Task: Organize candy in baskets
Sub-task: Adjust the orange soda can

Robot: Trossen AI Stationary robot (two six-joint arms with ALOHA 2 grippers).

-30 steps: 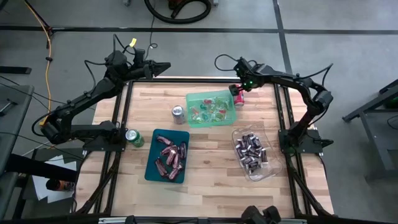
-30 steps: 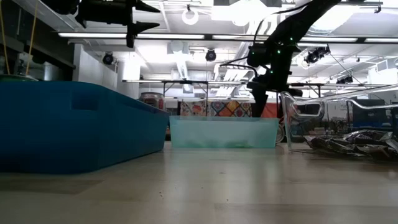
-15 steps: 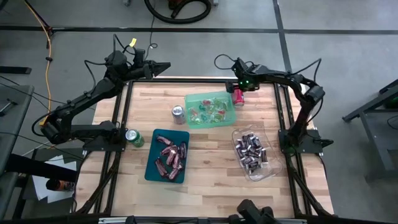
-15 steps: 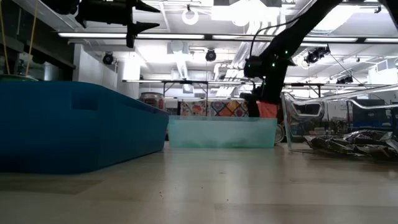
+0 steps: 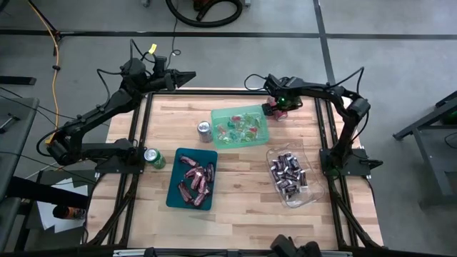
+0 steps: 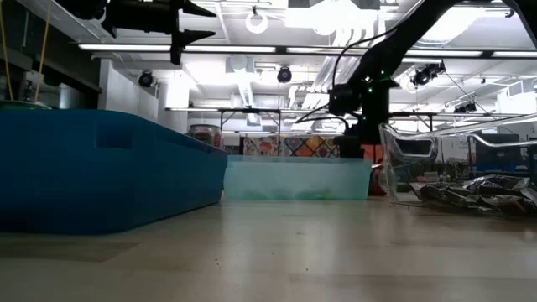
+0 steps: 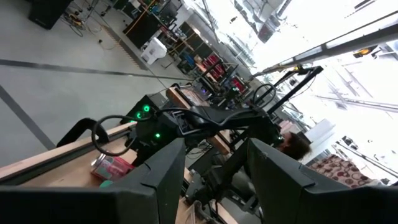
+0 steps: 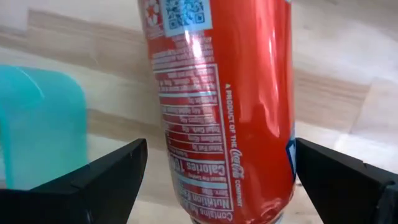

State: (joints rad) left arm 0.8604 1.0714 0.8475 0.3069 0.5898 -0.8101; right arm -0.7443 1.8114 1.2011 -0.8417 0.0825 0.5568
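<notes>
Right tool (image 5: 274, 109) upper middle of frame, fingers spread wide around red Coca-Cola can (image 8: 221, 106), probably clearing it from green basket (image 5: 240, 125)

**Print on the red can**

The red can (image 8: 227, 106) in the right wrist view carries white print running along its side: "A PRODUCT OF THE Coca-Cola COMPANY", a "Nutrition Facts" panel whose small lines are too fine to read, and a QR code near one end. "Calories" is also legible.
</notes>
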